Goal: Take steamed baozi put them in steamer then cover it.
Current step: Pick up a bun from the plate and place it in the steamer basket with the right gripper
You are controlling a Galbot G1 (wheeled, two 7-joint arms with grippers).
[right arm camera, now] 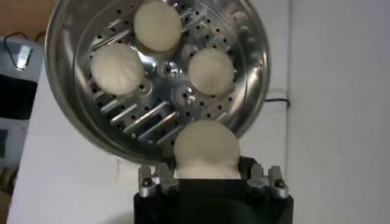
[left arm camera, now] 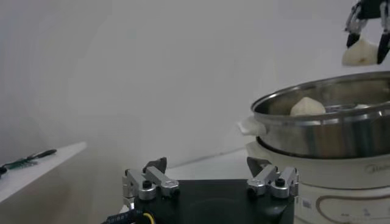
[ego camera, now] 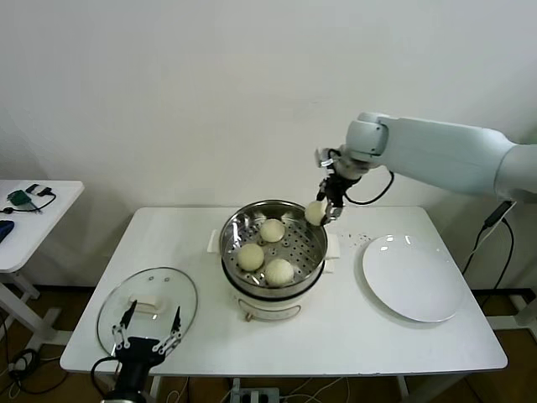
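From the head camera, three baozi (ego camera: 265, 250) already sit on the perforated tray of the steamer (ego camera: 273, 252) at the middle of the bench (ego camera: 201, 340), while the right gripper (ego camera: 327, 210), its arm reaching in from the right and pointing down, pinches the fourth baozi (ego camera: 315, 212) just above the pot's far right rim; the plate (ego camera: 413, 277) beside the pot lies bare and the cover (ego camera: 148, 311) rests flat on the bench's front left corner, so placing the last bun and lidding the pot remain to be done. The left gripper (ego camera: 148, 336) is held up at the bench's front edge, next to the cover, fingers spread and empty. The left wrist camera shows those spread fingers (left arm camera: 149, 184) level with the steamer's (left arm camera: 323, 131) wall, one bun (left arm camera: 308, 106) peeking above the rim and the held baozi (left arm camera: 359, 52) aloft beyond it. The right wrist camera looks straight down: the gripper (right arm camera: 206, 182) clamps the bun (right arm camera: 206, 149) over the steamer's (right arm camera: 250, 36) rim, three buns (right arm camera: 157, 24) on the tray.
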